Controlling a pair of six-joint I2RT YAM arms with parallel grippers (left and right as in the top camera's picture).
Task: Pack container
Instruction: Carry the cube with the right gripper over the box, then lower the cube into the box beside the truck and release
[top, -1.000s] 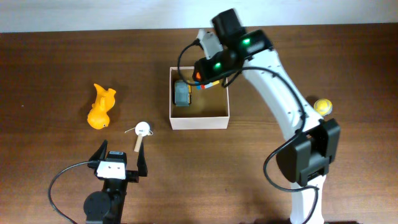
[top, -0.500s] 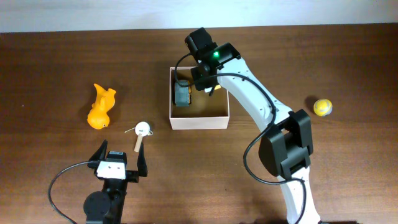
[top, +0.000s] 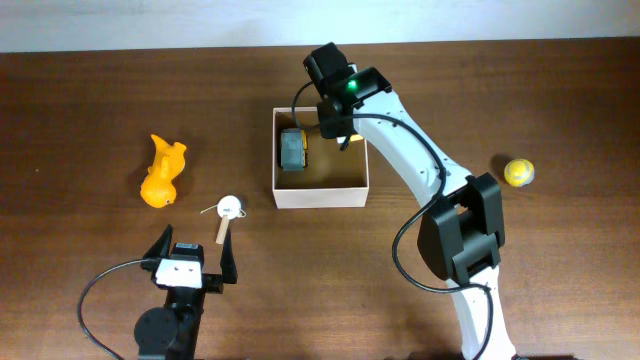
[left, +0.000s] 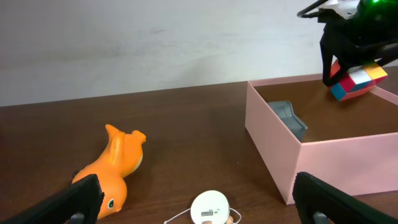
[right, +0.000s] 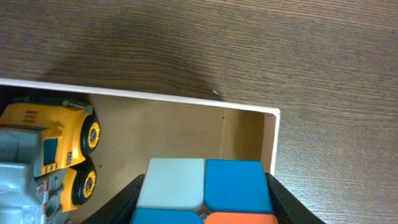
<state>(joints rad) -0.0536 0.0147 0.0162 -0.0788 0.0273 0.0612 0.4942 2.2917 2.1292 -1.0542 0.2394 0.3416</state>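
The container is a square white-walled box with a tan inside, at the table's middle; it also shows in the left wrist view and the right wrist view. A grey and yellow toy truck lies in its left part. My right gripper is shut on a colourful puzzle cube and holds it over the container's far right part. My left gripper is open and empty near the front edge, in front of a small white disc with a string.
An orange toy animal lies left of the container. A yellow ball sits at the right. A small wooden stick lies by the white disc.
My right arm swung left and in over the container with the cube, then shifted slightly. The left arm has not moved.
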